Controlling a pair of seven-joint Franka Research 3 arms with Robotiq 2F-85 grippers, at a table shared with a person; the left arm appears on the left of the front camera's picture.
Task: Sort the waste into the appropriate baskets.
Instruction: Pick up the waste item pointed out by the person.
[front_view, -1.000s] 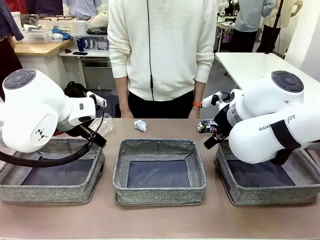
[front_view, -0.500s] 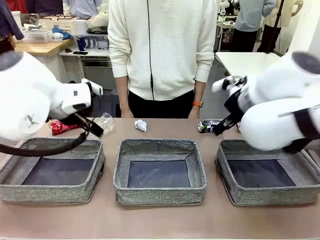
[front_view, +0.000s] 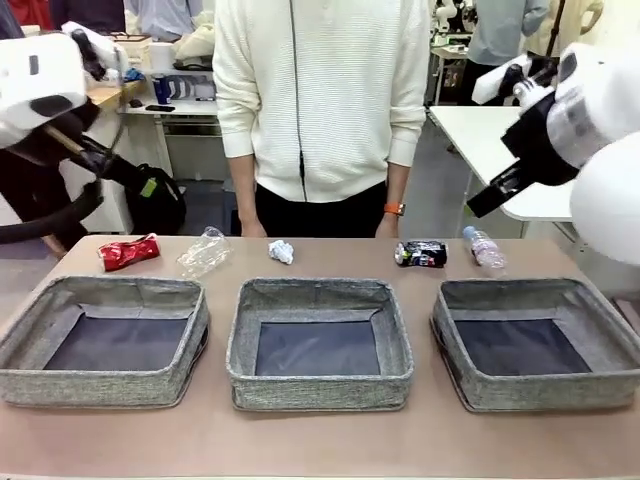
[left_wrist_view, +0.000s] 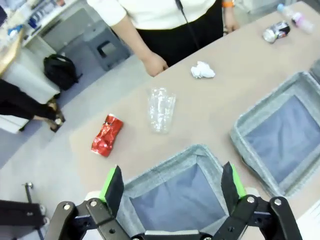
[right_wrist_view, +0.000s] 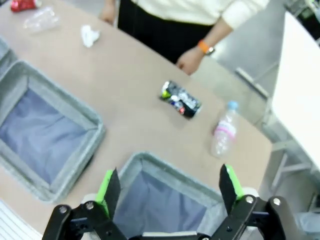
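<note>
Along the table's far side lie a crushed red can (front_view: 128, 252), a clear plastic container (front_view: 205, 250), a white paper ball (front_view: 281, 250), a dark multicoloured can (front_view: 420, 254) and a pink-labelled bottle (front_view: 484, 247). Three grey baskets stand in front of them: left (front_view: 60, 292), middle (front_view: 318, 290), right (front_view: 530, 290), all with bare bottoms. My left gripper (left_wrist_view: 172, 182) hangs open high above the left basket (left_wrist_view: 165, 161), with the red can (left_wrist_view: 106, 141) and container (left_wrist_view: 161, 110) beyond. My right gripper (right_wrist_view: 167, 187) is open above the right basket (right_wrist_view: 150, 161), near the dark can (right_wrist_view: 181, 99) and bottle (right_wrist_view: 224, 131).
A person in a white sweater stands at the far edge, hands hanging near the table (front_view: 254, 226). My left arm (front_view: 40, 70) and right arm (front_view: 590, 110) are raised at the picture's upper corners. A white table (front_view: 500, 130) stands behind on the right.
Both arms have lifted up and outward from the baskets. The red can, the container and the bottle, earlier partly covered by the arms, now show fully. The waste has not moved.
</note>
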